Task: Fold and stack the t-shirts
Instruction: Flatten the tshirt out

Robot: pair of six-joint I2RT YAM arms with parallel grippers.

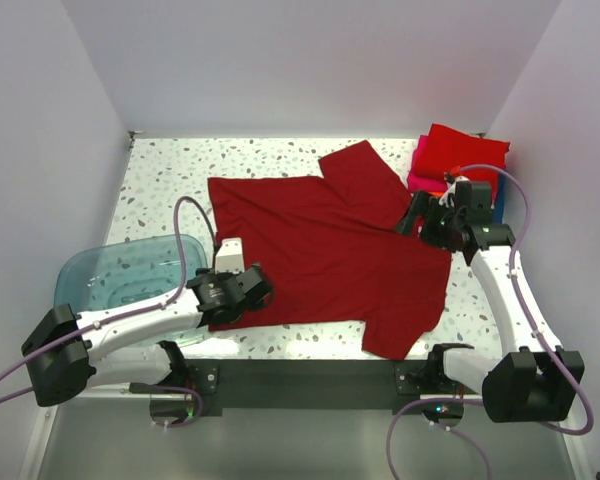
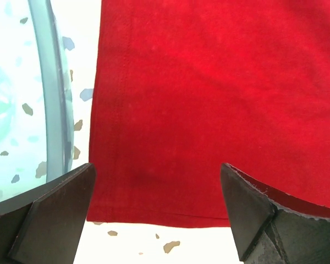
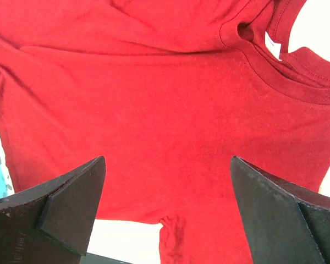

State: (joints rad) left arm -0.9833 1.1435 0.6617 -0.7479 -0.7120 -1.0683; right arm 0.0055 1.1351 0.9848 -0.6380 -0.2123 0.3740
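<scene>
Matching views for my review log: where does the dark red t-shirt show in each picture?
Top external: dark red t-shirt spread flat mid-table.
Left wrist: fills the right side, hem at left.
Right wrist: fills the frame, collar upper right.
Shared landmark: speckled table.

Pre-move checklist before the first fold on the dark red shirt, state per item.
1. Dark red t-shirt spread out on the table: ok.
2. Left end effector open, over the hem corner: ok.
3. Right end effector open, over the chest below the collar: ok.
4. Blue tub apart from the hem: ok, bare table shows between them.
5. Folded stack apart from the spread shirt: cannot tell, the right arm hides the gap.
6. Either end effector touching cloth: no.
</scene>
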